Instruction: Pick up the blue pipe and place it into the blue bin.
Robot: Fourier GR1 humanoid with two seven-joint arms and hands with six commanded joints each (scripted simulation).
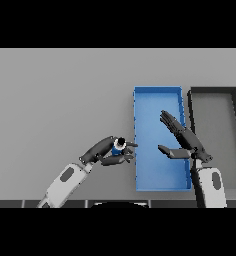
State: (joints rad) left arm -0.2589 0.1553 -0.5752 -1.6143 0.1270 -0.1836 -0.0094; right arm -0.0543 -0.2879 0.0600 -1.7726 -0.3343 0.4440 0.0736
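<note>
Nearest the camera, at lower left, the left arm is seen coming in over the grey surface and angled up to the right. Its robot hand, the left robot hand, is curled round the blue pipe; fingers are wrapped above and below it, w/ fingertips reaching to the left wall of the blue bin. Only a short bit of the pipe is shown between the fingers: blue body, pale end w/ a dark ring facing up. The pipe is thus gripped just left of the bin, not inside it; whether it is lifted off the surface can't be told.

Next to the right, the blue bin is laid lengthwise, a long rectangular tray. Over its right half the right robot hand is held open, fingers straight and spread toward upper left, thumb stuck out to the left, nothing gripped.

Furthest right, a dark grey bin is set just beside the blue one, walls nearly touching.
</note>
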